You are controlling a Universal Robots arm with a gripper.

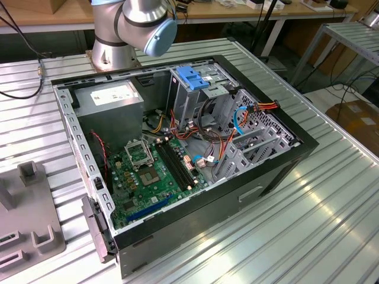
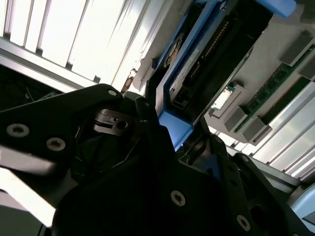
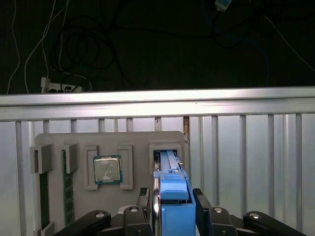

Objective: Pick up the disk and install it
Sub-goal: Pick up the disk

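Tray (image 1: 35, 219) of grey plastic at 8 o'clock in the exterior view, cut by the frame edge, flat on the ribbed tabletop (image 1: 331, 219) near the open computer case (image 1: 278, 171). Judged a staging fixture, with parts parked in pockets for a grab from above.

Inside the case:
- Grey power-supply box (image 1: 109, 100) at 10 o'clock.
- Green motherboard (image 1: 148, 171) just off centre toward 8 o'clock.
- Metal cage with blue top (image 1: 192, 80) at 12 o'clock, judged the drive bay.

Arm (image 1: 133, 23) at 12 o'clock, cut off by the frame beyond its shoulder joint.

First wrist view, looking down on the same tray (image 3: 133, 140):
- Memory sticks (image 3: 66, 187) on edge in narrow slots.
- Processor chip (image 3: 107, 169) flat in a square pocket.
- The disk (image 3: 173, 189) on edge at the end pocket.

Fingers (image 3: 143, 196) pressed against both sides of the blue bracket, gripper (image 3: 171, 197) clamped on the disk. Grip taken across the thin dimension, judged the only faces left free by the pocket walls.

Second wrist view: the disk (image 2: 206, 64) close up, with connector edge and blue bracket between the dark finger bodies.

Lower edge of the disk in the pocket. Label face not made out.
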